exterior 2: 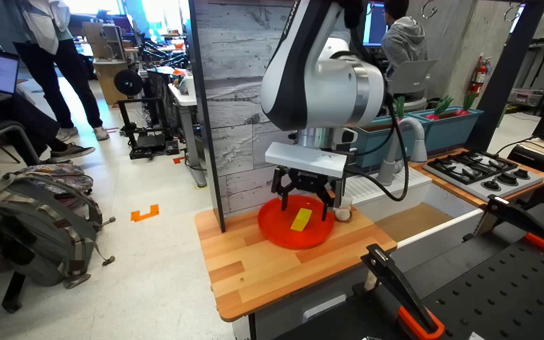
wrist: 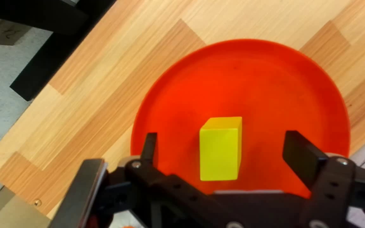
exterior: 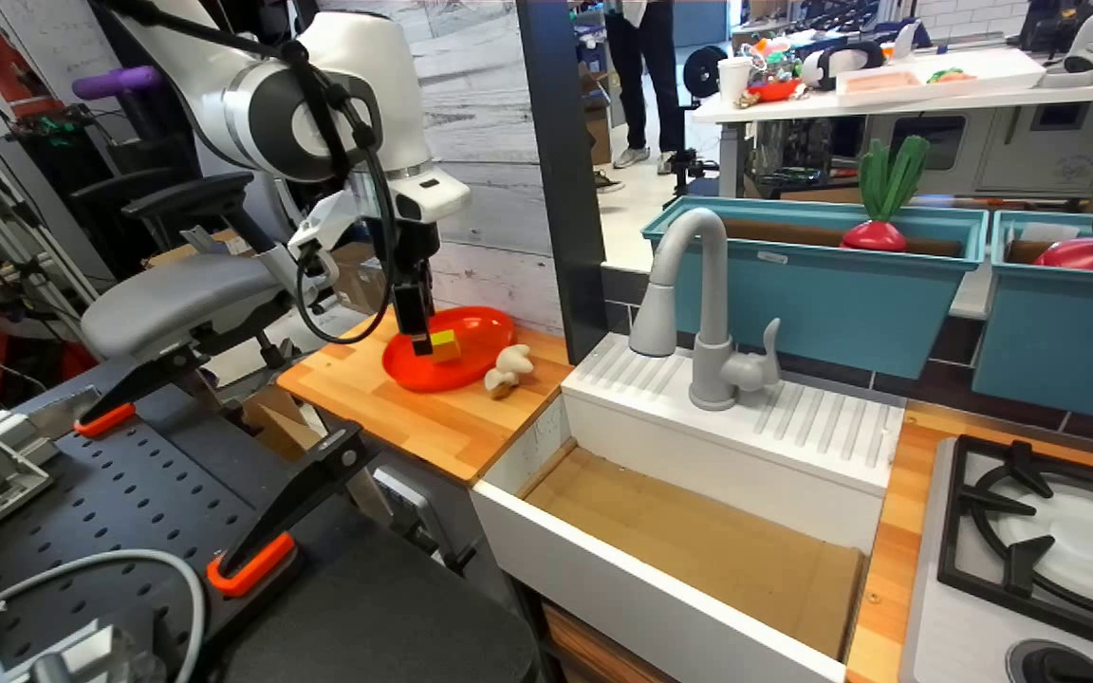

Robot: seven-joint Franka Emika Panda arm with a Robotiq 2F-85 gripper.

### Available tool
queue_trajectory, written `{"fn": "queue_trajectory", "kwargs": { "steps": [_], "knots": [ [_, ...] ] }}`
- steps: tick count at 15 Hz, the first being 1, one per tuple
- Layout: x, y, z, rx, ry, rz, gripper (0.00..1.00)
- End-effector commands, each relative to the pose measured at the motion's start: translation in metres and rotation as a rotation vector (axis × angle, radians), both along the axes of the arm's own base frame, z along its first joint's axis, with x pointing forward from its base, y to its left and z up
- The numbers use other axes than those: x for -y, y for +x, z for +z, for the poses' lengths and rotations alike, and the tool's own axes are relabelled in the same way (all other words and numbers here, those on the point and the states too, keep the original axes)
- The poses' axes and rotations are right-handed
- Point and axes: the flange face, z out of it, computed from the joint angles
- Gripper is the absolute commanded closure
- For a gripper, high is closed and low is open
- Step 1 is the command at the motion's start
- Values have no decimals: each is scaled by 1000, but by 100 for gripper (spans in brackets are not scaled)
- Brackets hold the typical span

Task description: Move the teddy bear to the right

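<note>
The teddy bear, a small lumpy cream-beige toy with a brownish underside, rests on the wooden counter beside the red bowl, on the sink side. It also shows in an exterior view, partly behind the gripper. A bit of it shows at the bottom edge of the wrist view. My gripper is open and points down over the red bowl. In the wrist view the open fingers stand on either side of a yellow block lying in the bowl, with gaps on both sides. The gripper holds nothing and is apart from the toy.
The wooden counter ends at the white sink with a grey faucet. A grey plank wall stands behind the bowl. A stove lies beyond the sink. Black clamps sit on the dark table in front.
</note>
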Motion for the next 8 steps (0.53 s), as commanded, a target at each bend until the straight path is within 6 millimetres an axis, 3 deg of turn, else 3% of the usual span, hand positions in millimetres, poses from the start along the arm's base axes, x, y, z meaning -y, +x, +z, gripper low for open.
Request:
{"fn": "queue_trajectory", "kwargs": {
  "steps": [1,8],
  "knots": [
    [4,-9,15,-27,13,5,0],
    [10,-4,9,-62,-6,-6,0]
  ]
}}
